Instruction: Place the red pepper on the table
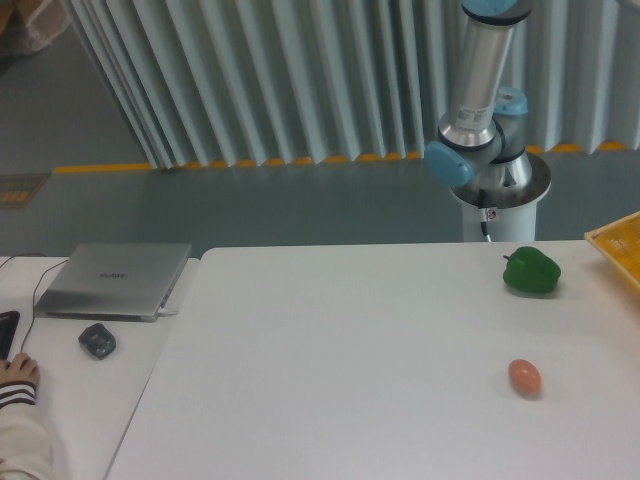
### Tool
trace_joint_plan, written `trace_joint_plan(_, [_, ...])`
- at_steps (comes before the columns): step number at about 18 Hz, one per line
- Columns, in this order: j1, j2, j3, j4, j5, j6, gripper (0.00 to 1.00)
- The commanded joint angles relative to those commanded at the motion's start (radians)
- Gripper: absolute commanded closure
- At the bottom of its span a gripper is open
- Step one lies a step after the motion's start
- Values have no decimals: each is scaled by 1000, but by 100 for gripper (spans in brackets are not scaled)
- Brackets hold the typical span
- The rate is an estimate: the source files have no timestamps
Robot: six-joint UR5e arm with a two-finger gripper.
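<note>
Resting on table (330, 380): green pepper (531, 271) far right, orange egg-shaped object (524, 377) nearer the camera.
Red pepper: out of view.
Fingers: out of view; state unknowable.
Arm (482, 95): upright behind table.

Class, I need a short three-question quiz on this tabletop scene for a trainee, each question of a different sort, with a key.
1. True or false: the red pepper already lies on the table.
2. Which lies nearer the camera: (a) the green bell pepper, (b) the orange-brown egg-shaped object?
3. Fill in: the closed silver laptop lies on the ____ desk beside the table.

Key
1. False: no red pepper shows, and the gripper is out of view.
2. b
3. white
</note>
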Motion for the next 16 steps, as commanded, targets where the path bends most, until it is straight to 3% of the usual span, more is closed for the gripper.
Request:
trace_joint_plan(4, [9, -2, 9, 3, 2, 18, 0])
trace_joint_plan(7, [14, -2, -21, 9, 46, 69, 0])
trace_joint_plan(16, [17, -26, -29, 6, 89, 48, 0])
